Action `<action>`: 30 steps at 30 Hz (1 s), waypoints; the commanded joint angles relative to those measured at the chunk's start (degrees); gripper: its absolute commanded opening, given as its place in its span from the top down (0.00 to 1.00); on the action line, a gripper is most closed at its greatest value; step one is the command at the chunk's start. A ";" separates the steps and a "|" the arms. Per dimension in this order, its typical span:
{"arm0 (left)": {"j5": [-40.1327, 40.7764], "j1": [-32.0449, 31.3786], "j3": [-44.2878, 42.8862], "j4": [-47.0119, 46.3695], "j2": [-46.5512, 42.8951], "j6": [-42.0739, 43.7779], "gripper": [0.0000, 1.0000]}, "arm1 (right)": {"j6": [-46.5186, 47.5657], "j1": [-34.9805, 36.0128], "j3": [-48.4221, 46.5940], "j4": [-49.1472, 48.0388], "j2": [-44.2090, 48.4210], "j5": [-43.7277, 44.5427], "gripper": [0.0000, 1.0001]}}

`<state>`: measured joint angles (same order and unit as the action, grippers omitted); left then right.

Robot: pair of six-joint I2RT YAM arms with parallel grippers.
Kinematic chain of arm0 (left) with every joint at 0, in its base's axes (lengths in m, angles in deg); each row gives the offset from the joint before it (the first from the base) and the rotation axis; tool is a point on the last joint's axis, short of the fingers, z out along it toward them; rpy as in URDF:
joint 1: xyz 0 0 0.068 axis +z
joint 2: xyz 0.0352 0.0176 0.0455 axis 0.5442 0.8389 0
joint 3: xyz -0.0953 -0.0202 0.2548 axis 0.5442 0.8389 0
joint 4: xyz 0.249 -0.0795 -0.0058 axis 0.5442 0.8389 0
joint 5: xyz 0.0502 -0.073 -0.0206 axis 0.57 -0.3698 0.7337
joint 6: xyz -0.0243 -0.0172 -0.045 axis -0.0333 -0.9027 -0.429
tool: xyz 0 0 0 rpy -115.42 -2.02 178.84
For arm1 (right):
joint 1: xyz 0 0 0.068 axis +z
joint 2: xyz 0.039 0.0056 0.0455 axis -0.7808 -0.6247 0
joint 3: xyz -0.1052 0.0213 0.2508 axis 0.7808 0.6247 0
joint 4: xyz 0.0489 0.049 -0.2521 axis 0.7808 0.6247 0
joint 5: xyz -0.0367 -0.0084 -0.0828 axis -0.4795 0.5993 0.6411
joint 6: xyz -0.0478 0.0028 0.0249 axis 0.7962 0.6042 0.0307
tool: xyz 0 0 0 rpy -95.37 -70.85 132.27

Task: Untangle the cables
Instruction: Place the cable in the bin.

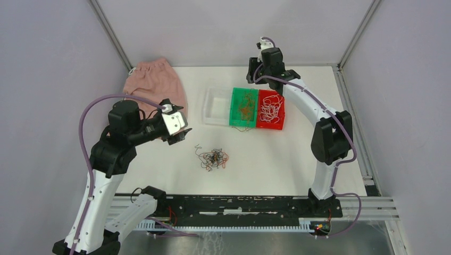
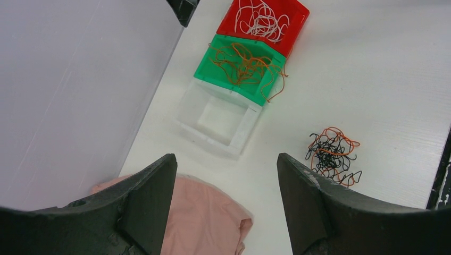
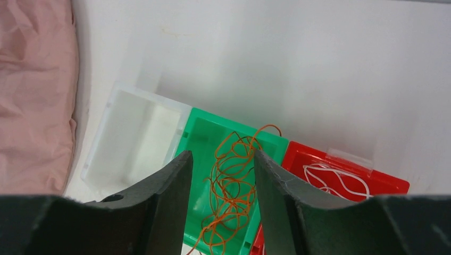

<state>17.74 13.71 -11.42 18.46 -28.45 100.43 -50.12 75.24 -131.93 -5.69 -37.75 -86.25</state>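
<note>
- Bright, even light from above; the white bench point(image 1: 298, 159) looks nearly washed out.
- Shadows are soft and faint, with a grey patch behind the green bin point(image 3: 205, 133) in the right wrist view.
- The left end effector point(image 2: 226, 156) and the right end effector point(image 3: 222, 156) loom dark and slightly soft-edged.

Three bins point(image 1: 217, 106), three cable clumps point(image 1: 213, 158), one cloth point(image 1: 154, 79).

bare table point(image 1: 298, 154) around the tangled cables point(image 1: 211, 158), three bins point(image 1: 235, 95) and pink cloth point(image 1: 154, 82) well apart behind
</note>
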 commanded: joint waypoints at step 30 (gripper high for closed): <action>-0.21 -0.16 -0.11 -2.05 -0.06 3.92 0.23 | -7.50 0.33 -5.63 1.36 -13.68 5.87 0.72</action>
<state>17.74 13.71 -11.42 18.46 -28.37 101.30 -55.92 75.24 -134.73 -1.02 -50.95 -82.19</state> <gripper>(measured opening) 0.765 0.289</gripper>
